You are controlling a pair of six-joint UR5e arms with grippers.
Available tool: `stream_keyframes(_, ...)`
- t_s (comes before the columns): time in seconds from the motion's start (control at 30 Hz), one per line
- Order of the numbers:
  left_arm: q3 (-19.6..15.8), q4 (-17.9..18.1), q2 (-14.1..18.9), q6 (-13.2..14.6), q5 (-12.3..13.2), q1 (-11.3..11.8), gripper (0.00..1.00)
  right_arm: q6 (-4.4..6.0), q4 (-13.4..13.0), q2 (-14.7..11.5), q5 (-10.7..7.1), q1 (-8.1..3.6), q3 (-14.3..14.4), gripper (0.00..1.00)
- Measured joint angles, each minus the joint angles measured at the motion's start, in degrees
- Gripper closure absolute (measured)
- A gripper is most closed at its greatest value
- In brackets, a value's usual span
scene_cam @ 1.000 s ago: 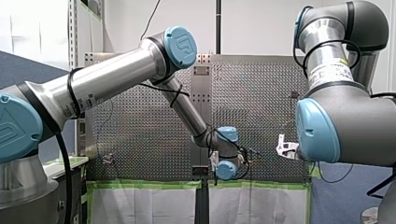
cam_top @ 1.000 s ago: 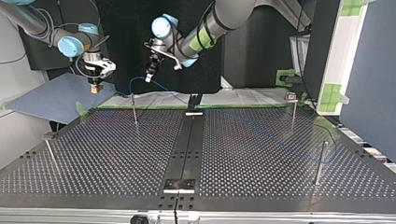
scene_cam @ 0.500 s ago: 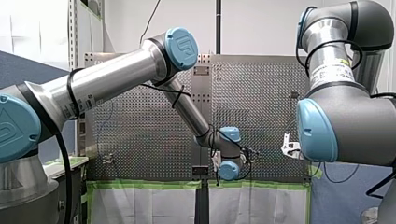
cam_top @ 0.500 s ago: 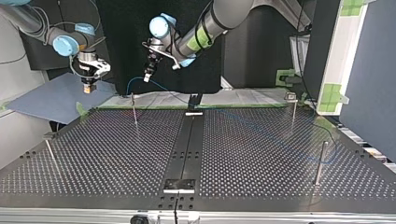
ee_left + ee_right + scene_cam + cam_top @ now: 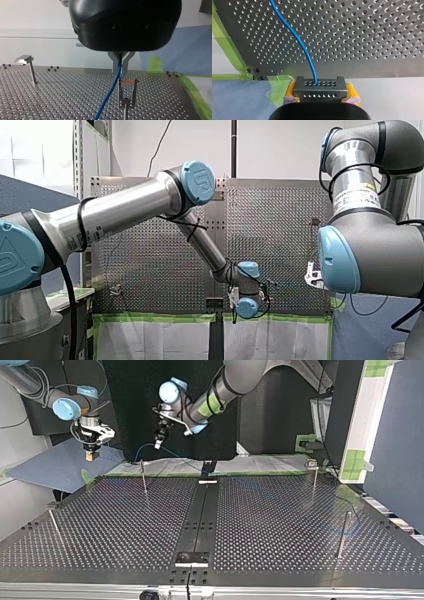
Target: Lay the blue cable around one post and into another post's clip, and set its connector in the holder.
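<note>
Up close, the left hand (image 5: 121, 71) pinched the blue cable (image 5: 110, 91) between its metal fingers (image 5: 113, 60), right above the clip post (image 5: 126, 101) (the line hung just beside the fork, not in it); farther off, the right hand (image 5: 321, 98) clamped the connector (image 5: 318, 87) in yellow pads (image 5: 290, 90).

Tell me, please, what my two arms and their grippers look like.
My left arm and my right arm are silver tubes with grey joints, light-blue caps and black cables strapped along them. My left gripper has a black body and slim metal fingers; my right gripper has yellow pads.
</note>
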Motion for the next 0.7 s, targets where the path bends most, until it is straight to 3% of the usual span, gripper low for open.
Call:
stream_keyframes(0.13, 1.6, 0.0, -0.4, -0.2, 0.2, 0.1, 1.0, 0.31, -0.2, 0.0, -0.57, -0.03, -0.1, 0.95)
stream_keyframes(0.3, 2.1, 0.0, -0.4, -0.1, 0.6, -0.1, 1.0, 1.85, -0.1, 0.0, -1.22, -0.31, -0.7, 0.95)
stream_keyframes(0.47, 2.3, 0.0, -0.4, -0.2, 0.9, -0.5, 1.0, 2.99, 1.4, 0.0, -2.99, -0.52, -1.5, 0.95)
stream_keyframes(0.7, 2.5, 0.0, -0.5, -1.0, 0.8, -0.8, 1.0, 5.89, 0.5, 0.1, -5.19, -0.53, -1.7, 0.95)
